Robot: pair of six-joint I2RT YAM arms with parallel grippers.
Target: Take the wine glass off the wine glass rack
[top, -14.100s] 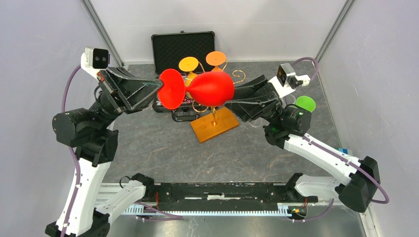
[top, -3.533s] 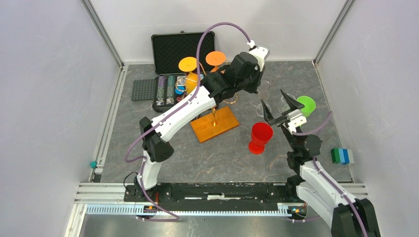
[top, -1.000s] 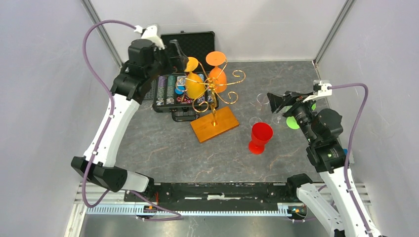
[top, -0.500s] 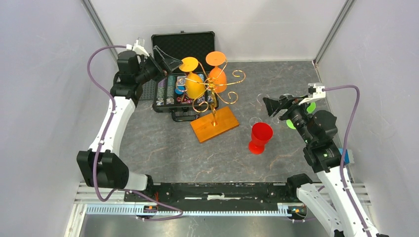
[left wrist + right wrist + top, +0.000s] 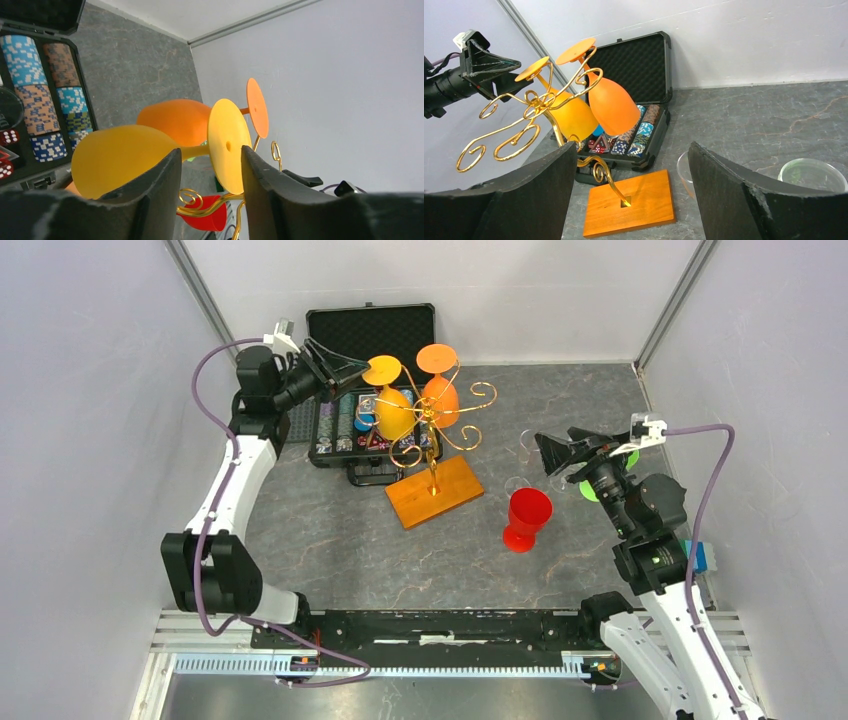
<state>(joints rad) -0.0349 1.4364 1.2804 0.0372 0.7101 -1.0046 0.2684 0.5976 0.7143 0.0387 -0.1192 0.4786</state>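
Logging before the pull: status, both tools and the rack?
Left tool open, at foot of yellow glass, no grasp. Right tool open, off by the red glass. Yellow glass hangs on the rack; orange glass close beside it.

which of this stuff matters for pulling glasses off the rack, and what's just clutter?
Job: rack, yellow glass and orange glass hanging on it, left fingers open by the yellow glass's foot.
Clutter: chip case, red glass, green glass.

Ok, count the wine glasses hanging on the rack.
2. A yellow glass hangs upside down on the rack, on the side nearest the left gripper; an orange glass hangs right beside it. None seems hidden.
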